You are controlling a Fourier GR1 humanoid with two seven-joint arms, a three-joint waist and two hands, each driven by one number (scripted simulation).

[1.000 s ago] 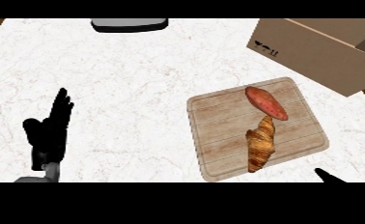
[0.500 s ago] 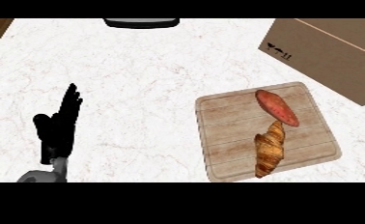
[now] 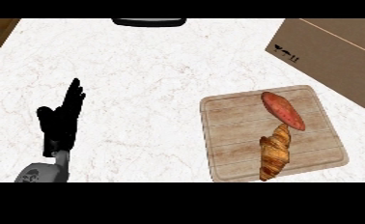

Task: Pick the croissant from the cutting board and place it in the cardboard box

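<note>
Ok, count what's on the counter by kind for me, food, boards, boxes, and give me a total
Food: 2, the croissant and a reddish sweet potato, both on the board
Cutting boards: 1, the wooden cutting board
Boxes: 1, the cardboard box at the upper right
Total: 4

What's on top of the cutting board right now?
On the cutting board lie the croissant and a reddish sweet potato, end to end and seemingly touching. Nothing covers them.

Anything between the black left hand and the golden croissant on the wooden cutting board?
Head view: only bare white marble counter and board surface between the left hand and croissant.
</note>
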